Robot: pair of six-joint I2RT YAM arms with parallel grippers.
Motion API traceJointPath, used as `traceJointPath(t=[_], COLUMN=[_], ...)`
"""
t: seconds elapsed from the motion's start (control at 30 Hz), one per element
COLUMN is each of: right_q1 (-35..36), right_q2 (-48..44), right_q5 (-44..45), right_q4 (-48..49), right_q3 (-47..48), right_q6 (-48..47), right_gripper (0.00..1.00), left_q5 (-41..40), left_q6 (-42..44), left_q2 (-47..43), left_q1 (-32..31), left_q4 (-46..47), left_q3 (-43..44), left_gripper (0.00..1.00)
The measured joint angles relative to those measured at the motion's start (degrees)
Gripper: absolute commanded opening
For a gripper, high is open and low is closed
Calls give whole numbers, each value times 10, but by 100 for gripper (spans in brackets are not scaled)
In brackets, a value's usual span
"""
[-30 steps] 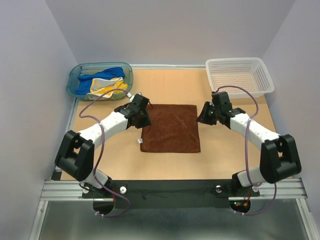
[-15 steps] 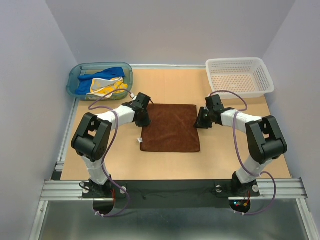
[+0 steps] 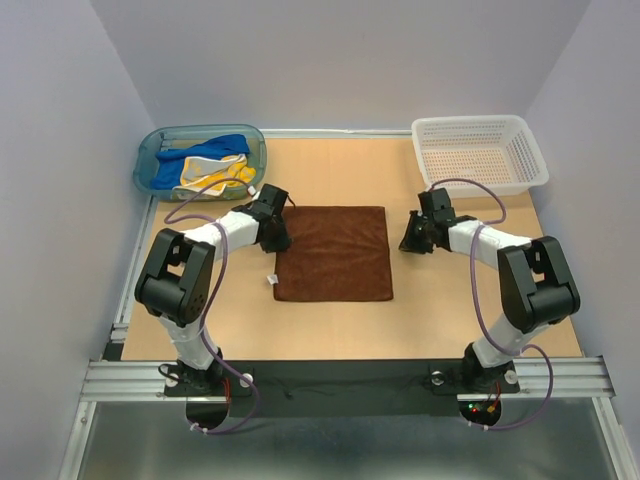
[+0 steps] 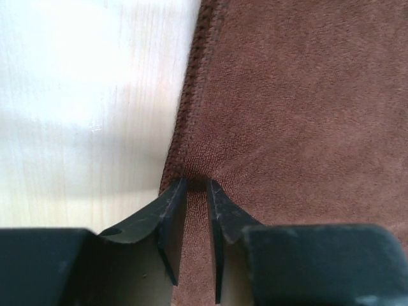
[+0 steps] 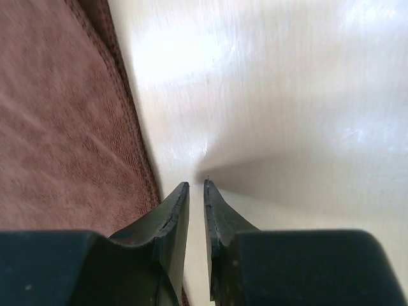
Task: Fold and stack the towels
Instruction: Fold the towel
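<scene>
Progress is slight: the rust-brown towel (image 3: 333, 253) lies flat and unfolded mid-bench. My left gripper (image 4: 195, 185) pinches its left hem; my right gripper (image 5: 196, 186), nearly closed on nothing, sits just off its right edge. The blue towel (image 3: 225, 146) and yellow towel (image 3: 222, 180) wait in the far-left tub (image 3: 145, 175).

The table (image 3: 460, 310) I work on is a light tan board. A brown towel (image 3: 335, 255) lies spread flat on it near the middle, a little left of centre, with a small white tag (image 3: 270, 281) at its near-left corner. A teal tub (image 3: 150, 165) sits in the far-left corner. A white basket (image 3: 480, 122) sits in the far-right corner, well apart from the towel.
</scene>
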Motion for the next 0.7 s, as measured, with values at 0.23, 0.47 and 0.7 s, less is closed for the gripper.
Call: traceJointPath(t=[0.23, 0.47, 0.7], right_q1=[-2, -2, -3], right_q2=[12, 85, 158], right_q5=[-32, -53, -83], right_q4=[-17, -4, -6], right_q3=[77, 198, 249], right_q6=[-30, -134, -250], right_gripper=[34, 39, 43], left_q5=[2, -14, -16], left_q6=[15, 82, 188], left_q2=[-1, 7, 75], left_q1=[3, 5, 10], left_q4=[-32, -14, 13], left_q3=[64, 151, 179], left_gripper=[46, 58, 60])
